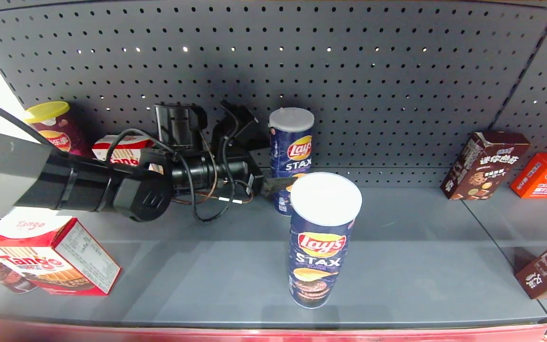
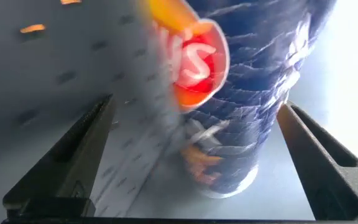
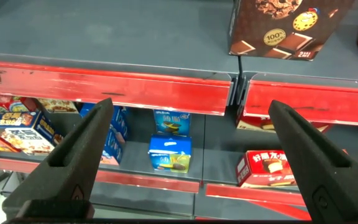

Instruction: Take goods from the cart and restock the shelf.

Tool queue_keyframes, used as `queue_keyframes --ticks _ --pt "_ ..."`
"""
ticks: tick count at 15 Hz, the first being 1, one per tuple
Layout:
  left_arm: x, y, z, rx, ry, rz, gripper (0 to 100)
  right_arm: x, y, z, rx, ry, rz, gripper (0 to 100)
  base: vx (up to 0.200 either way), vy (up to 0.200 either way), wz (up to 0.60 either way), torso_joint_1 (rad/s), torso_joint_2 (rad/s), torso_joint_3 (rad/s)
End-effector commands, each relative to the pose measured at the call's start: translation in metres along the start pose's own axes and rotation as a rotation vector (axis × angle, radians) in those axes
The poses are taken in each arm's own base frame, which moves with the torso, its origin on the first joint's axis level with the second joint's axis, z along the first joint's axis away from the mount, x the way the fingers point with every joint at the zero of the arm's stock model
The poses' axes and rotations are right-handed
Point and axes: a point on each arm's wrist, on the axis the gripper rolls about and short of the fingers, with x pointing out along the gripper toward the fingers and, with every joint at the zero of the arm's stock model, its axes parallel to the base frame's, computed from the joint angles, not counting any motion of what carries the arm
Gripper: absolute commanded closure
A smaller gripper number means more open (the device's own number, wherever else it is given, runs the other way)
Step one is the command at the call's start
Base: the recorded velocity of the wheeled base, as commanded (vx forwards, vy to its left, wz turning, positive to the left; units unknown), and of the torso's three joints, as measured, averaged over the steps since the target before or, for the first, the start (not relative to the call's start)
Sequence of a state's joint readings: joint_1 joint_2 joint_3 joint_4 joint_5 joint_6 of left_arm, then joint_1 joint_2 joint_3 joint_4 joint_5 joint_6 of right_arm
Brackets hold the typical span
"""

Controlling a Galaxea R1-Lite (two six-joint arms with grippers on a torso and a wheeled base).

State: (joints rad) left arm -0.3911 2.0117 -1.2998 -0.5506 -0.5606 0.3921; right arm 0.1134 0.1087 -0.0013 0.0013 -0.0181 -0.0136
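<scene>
Head view: grey shelf [image 1: 420, 266] with pegboard [image 1: 397, 71] at the back, red wafer box [image 1: 50, 259] at near left. Near chip can [image 1: 321, 237] stands upright near-middle, and far chip can [image 1: 291, 142] stands upright behind it, close to the pegboard. Left hand [image 1: 278, 186] is at the far chip can's lower part, released, fingers spread either side of it; right hand [image 3: 190, 106] is released too, fingers wide apart, facing a red price rail [image 3: 104, 81].
</scene>
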Motion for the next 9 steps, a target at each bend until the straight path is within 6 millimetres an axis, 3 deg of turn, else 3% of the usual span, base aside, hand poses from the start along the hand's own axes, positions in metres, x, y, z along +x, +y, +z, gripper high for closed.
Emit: queue_keyframes --ticks 1,6,9 --pt "-0.019 -0.011 0.009 0.016 -0.007 0.058 0 0.000 0.000 0.000 0.000 0.002 0.000 0 0.000 0.000 0.00 0.000 0.00 0.000" --pt "-0.039 -0.022 0.002 0.020 0.015 0.167 0 0.000 0.000 0.000 0.000 0.003 0.000 0 0.000 0.000 0.00 0.000 0.00 0.000" --pt "-0.041 -0.019 0.003 0.016 0.017 0.192 0 0.000 0.000 0.000 0.000 0.002 0.000 0 0.000 0.000 0.00 0.000 0.00 0.000"
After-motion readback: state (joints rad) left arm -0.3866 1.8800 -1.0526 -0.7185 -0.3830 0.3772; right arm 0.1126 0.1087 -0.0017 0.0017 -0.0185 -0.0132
